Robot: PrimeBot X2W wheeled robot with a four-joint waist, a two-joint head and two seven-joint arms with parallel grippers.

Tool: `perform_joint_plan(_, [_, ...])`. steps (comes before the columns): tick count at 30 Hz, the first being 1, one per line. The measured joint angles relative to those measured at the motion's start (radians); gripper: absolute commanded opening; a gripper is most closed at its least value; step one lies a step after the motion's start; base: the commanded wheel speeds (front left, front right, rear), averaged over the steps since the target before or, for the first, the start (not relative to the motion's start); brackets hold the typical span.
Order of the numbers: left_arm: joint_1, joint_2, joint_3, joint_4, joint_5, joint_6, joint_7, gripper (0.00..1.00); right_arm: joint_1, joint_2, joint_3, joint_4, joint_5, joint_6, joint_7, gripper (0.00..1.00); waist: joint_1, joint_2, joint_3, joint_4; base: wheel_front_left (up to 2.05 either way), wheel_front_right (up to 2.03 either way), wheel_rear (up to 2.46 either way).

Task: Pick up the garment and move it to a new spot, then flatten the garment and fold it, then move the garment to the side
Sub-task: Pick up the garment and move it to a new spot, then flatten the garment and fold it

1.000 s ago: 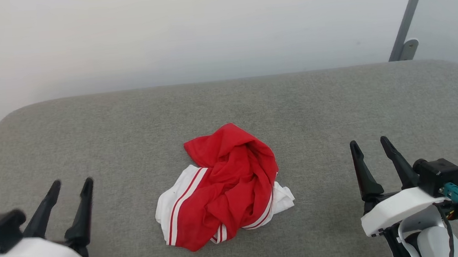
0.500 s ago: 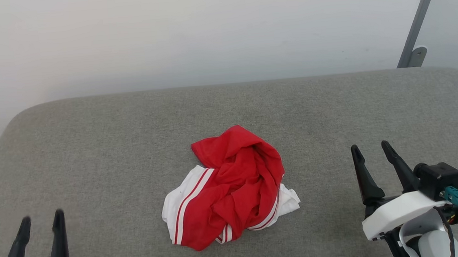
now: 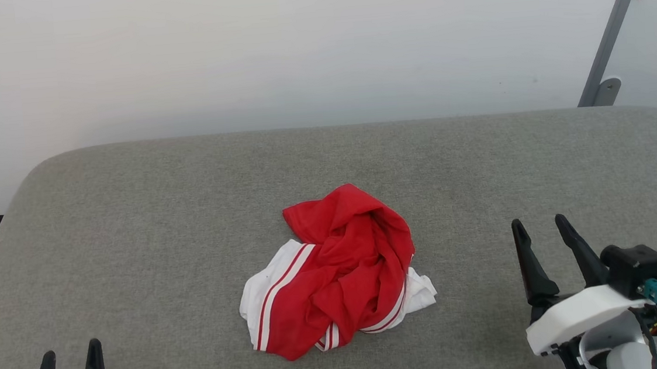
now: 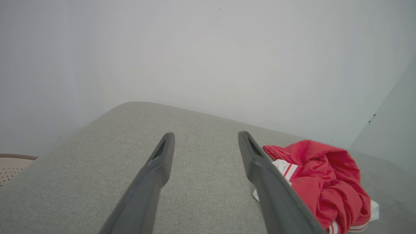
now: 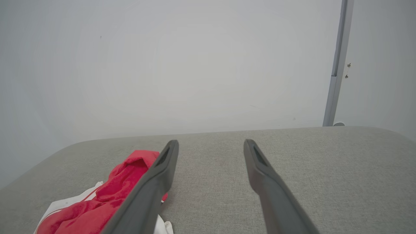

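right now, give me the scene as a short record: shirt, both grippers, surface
shirt: crumpled heap, red with white striped parts showing, near the middle of the pad
pad: grey fabric, rounded corners
left gripper: open, holds nothing, left of the shirt and apart from it
right gripper: open, holds nothing, right of the shirt and apart from it
task state: shirt not yet picked up

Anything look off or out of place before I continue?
Only the red shirt, crumpled in a heap at the middle of the grey padded surface. The left hand and right hand stand open, clear of it.
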Motion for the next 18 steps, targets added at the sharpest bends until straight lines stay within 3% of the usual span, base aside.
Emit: perform_joint_plan(18, [-0.007, -0.068, 0.043, 0.04, 0.101, -0.067, 0.0, 1.0, 0.053, 0.0, -0.022, -0.014, -0.007, 0.0, -0.009, 1.0, 0.0, 0.0, -0.009, 0.008, 0.0, 0.0, 0.0])
